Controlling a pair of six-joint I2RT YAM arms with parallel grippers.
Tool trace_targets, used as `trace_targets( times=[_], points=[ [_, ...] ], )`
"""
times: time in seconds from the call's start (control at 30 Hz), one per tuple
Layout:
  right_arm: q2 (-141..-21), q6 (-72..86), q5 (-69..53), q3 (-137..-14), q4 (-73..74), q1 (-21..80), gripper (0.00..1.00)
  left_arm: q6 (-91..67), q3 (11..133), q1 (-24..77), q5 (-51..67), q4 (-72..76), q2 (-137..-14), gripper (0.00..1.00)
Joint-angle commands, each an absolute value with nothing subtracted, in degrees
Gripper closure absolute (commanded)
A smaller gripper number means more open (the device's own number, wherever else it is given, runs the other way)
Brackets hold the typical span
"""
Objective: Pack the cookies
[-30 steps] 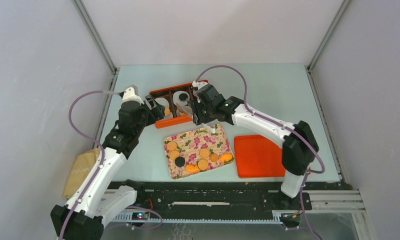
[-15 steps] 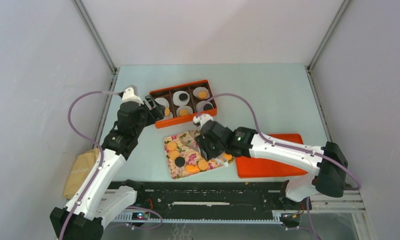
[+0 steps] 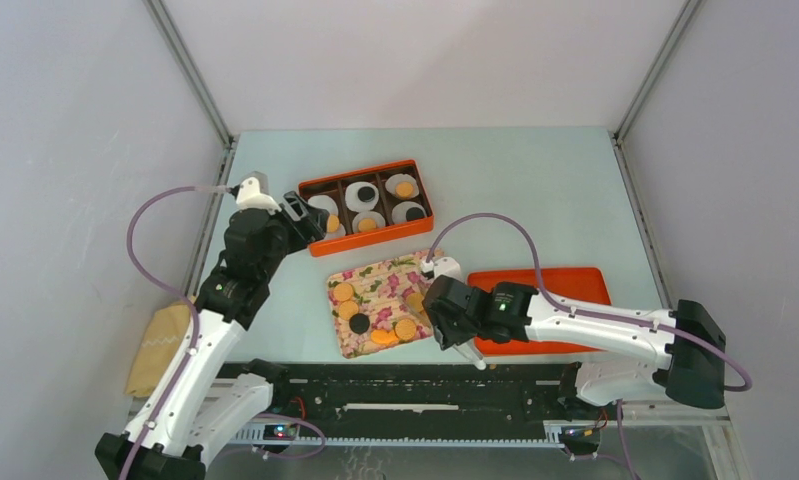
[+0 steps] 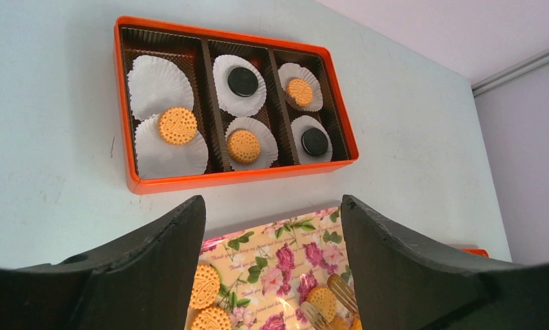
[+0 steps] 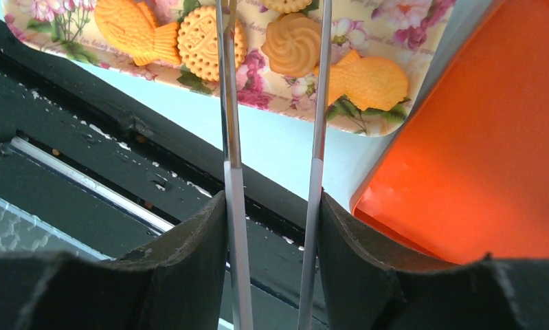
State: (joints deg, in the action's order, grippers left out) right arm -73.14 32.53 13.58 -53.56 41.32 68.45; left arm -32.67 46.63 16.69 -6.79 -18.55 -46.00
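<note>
Several cookies (image 3: 347, 309), mostly golden, one black (image 3: 359, 323), lie on the floral tray (image 3: 375, 285). More sit on white liners in the orange box (image 3: 365, 243): golden (image 4: 177, 125) and black (image 4: 242, 81). My right gripper (image 3: 455, 335) is at the tray's near right corner, holding metal tongs (image 5: 231, 103). In the left wrist view the tong tips (image 4: 337, 289) straddle a round golden cookie (image 4: 321, 300). The right wrist view (image 5: 273, 199) shows round and fish-shaped cookies (image 5: 211, 42) past the tong arms. My left gripper (image 3: 300, 222) is open and empty (image 4: 273, 206), raised beside the box's left end.
An orange lid (image 3: 575, 282) lies right of the floral tray, partly under my right arm. A tan cloth (image 3: 160, 345) lies at the table's left edge. The black rail (image 3: 405, 385) runs along the near edge, just under the right gripper.
My right arm has swung from the orange box back to the tray's near right corner, carrying the tongs. The box's right compartments are now uncovered. The left arm barely shifted.
</note>
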Motion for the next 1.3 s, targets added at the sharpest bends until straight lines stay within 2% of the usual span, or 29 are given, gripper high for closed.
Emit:
trace_targets(
  times=[0.0, 0.3, 0.47, 0.53, 0.9, 1.27],
  points=[
    [-71.11, 35.43, 16.45, -53.78, 41.43, 68.82, 0.46, -33.5, 47.02, 16.44, -5.52, -18.1, -44.49, 0.23],
    [-70.99, 36.38, 16.45, -53.7, 44.1, 70.4, 0.49, -33.66, 46.54, 16.44, -5.62, -18.78, -43.03, 0.23],
    [-70.42, 34.85, 16.06, -55.03, 41.4, 69.48, 0.68, -33.68, 46.62, 16.44, -5.46, -18.79, -43.09, 0.23],
    [-70.91, 32.93, 16.34, -57.22, 40.86, 68.37, 0.72, -33.67, 46.82, 16.44, -5.89, -18.94, -42.78, 0.23],
    [-81.52, 20.26, 10.07, -78.02, 34.04, 57.03, 0.74, -34.08, 50.58, 16.35, -11.15, -21.56, -45.27, 0.24],
    [-113.22, 13.22, -2.79, -113.6, 36.7, 48.26, 0.76, -34.18, 55.67, 12.85, -15.0, -22.72, -48.64, 0.24]
  ],
)
